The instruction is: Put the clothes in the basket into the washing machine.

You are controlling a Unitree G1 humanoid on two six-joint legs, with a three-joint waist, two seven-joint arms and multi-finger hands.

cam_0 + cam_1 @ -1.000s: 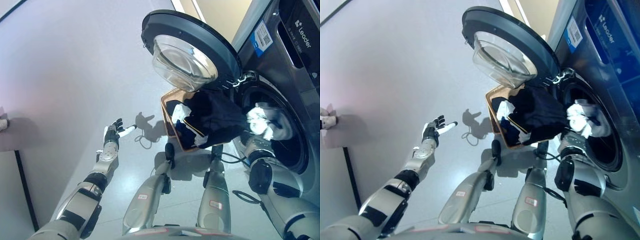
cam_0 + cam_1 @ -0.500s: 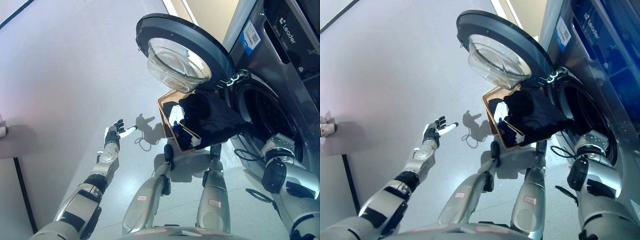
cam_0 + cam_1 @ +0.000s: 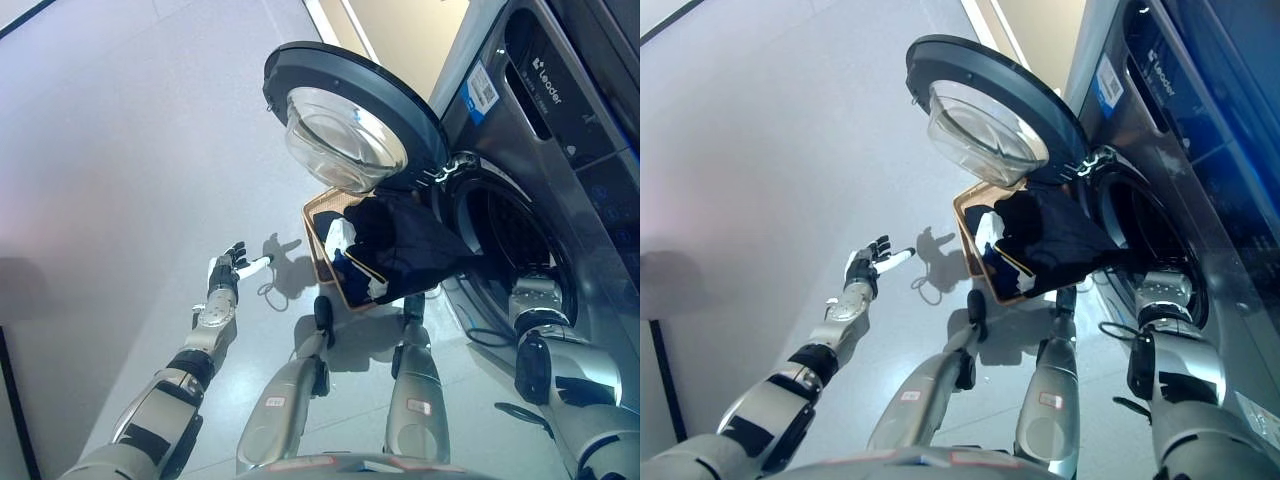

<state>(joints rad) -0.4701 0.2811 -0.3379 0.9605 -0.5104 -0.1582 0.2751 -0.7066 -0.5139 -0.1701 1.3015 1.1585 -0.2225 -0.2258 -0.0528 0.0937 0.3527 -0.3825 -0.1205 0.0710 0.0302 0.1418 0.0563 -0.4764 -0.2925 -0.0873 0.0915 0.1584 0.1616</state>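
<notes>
The washing machine (image 3: 560, 150) stands at the right with its round door (image 3: 350, 130) swung wide open. A brown basket (image 3: 318, 240) sits on the floor under the door, holding dark clothes and a white cloth (image 3: 340, 235). A dark garment (image 3: 410, 245) drapes from the basket across to the drum opening (image 3: 510, 235). My right arm (image 3: 535, 305) reaches into the drum and its hand is hidden inside. My left hand (image 3: 228, 270) is open and empty, held out over the floor well left of the basket. It also shows in the right eye view (image 3: 872, 268).
Grey floor (image 3: 120, 150) spreads to the left of the basket. A beige wall (image 3: 400, 25) meets the floor behind the door. The open door overhangs the basket from above.
One second ago my right hand held a white cloth at the drum mouth. Now the hand is deep in the drum and the cloth is out of sight. The camera shifted; my left hand stayed put.
</notes>
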